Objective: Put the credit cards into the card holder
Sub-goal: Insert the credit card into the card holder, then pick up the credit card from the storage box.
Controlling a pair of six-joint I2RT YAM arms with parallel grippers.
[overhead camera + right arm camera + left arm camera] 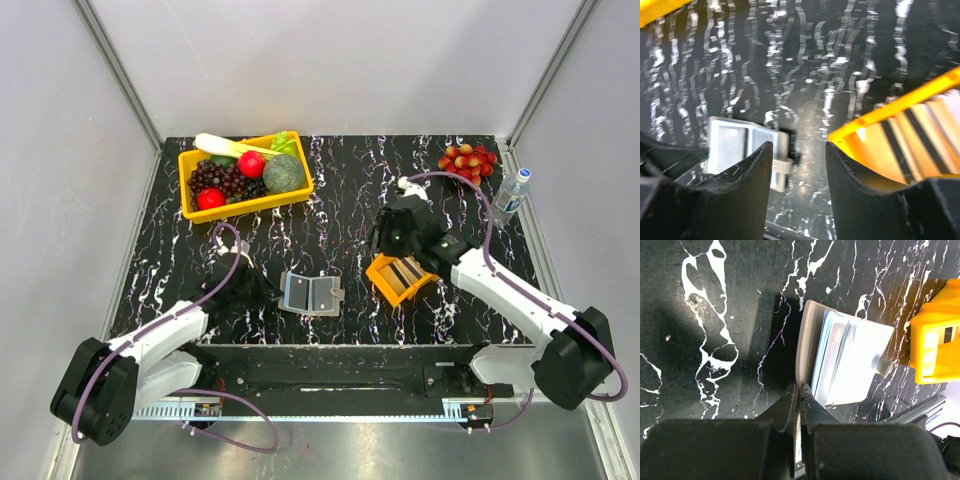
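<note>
Fetching a card looks like the step in hand; neither jaw has one. Your right gripper (398, 232) hangs right of the card holder (312, 293), above the small orange tray (381, 279), jaws partly apart, empty. Your left gripper (798, 390) is closed, tips touching the holder's left edge; pinching it or not, can't tell. Next you'd need to lower the right jaws squarely over one of the credit cards (920, 142) in that tray just right of the holder. Cards: tan, dark stripes, overlapping. Holder: lies open, blue-grey pockets up.

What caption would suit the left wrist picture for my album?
Left gripper pinching the open card holder by its edge, orange tray alongside on the marbled table.
</note>
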